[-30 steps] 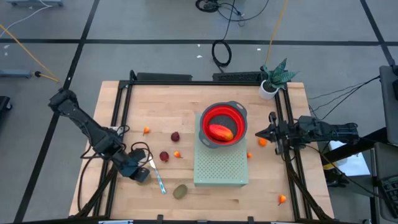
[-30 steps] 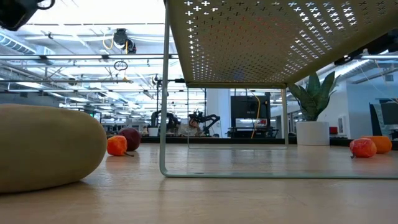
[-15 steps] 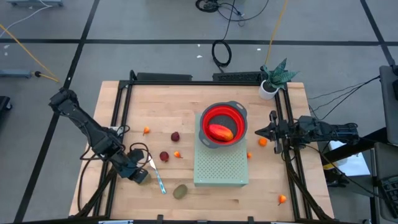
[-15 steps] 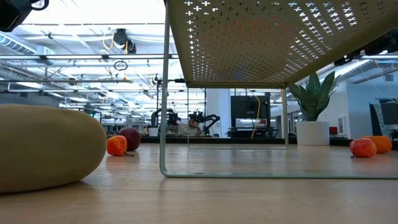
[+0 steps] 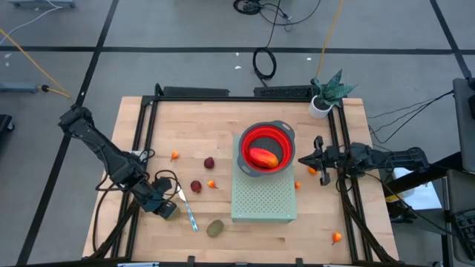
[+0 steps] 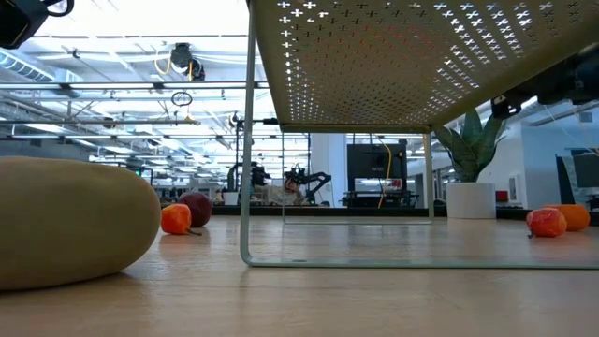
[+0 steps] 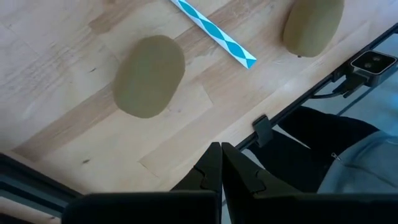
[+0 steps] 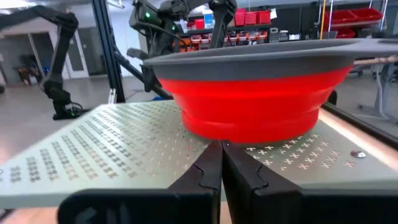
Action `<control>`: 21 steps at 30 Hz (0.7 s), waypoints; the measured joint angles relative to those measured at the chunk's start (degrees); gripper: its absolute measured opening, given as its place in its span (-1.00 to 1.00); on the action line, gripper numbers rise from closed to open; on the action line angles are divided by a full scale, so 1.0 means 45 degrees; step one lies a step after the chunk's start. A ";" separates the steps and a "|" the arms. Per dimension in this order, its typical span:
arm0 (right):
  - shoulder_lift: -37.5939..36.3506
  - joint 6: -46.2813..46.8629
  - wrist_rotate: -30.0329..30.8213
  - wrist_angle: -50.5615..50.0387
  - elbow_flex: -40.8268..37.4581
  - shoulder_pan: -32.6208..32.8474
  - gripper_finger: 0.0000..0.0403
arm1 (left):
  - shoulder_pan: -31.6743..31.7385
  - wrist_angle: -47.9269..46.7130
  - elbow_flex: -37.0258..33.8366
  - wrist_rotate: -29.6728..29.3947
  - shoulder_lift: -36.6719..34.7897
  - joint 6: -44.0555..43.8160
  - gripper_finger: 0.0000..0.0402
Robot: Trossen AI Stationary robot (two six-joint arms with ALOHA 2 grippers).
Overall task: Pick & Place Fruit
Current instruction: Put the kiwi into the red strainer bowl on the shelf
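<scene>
The elongated red-orange fruit (image 5: 263,157) lies inside the red bowl (image 5: 286,141), which stands on a pale green perforated stand (image 5: 263,200). Two dark red balls (image 5: 209,163) (image 5: 196,186) and tiny orange balls (image 5: 174,156) (image 5: 211,184) (image 5: 312,170) rest on the wooden table. A brown-green oval (image 5: 215,228) lies near the front edge; the left wrist view shows two ovals (image 7: 149,74) (image 7: 311,25). My left gripper (image 7: 221,155) hangs shut above the table's left front, tilted down over the nearer oval. My right gripper (image 8: 221,149) is shut and points level at the bowl from the table's right.
A knife with a light-blue handle (image 5: 188,213) lies between my left gripper and the front oval. A potted plant (image 5: 320,106) stands at the far right corner. More orange balls lie by the stand (image 5: 297,185) and near the front right (image 5: 336,237).
My right gripper has sunk a little and edged toward the bowl, staying shut. My left gripper has kept still.
</scene>
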 joint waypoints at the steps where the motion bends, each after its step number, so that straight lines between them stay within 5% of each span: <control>1: -0.0002 0.0112 0.0000 0.0004 -0.0051 0.0004 -1.00 | 0.0000 0.0000 0.0000 -0.0005 0.0000 0.0064 -0.98; 12: 0.0000 0.0088 0.0005 0.0062 -0.0133 0.0004 -1.00 | 0.0001 0.0009 -0.0005 -0.2345 0.0000 0.1986 -0.95; 21: 0.0003 0.0133 0.0005 0.0024 -0.0158 0.0004 -1.00 | 0.0000 0.0001 -0.0005 -0.2449 0.0006 0.2097 -0.73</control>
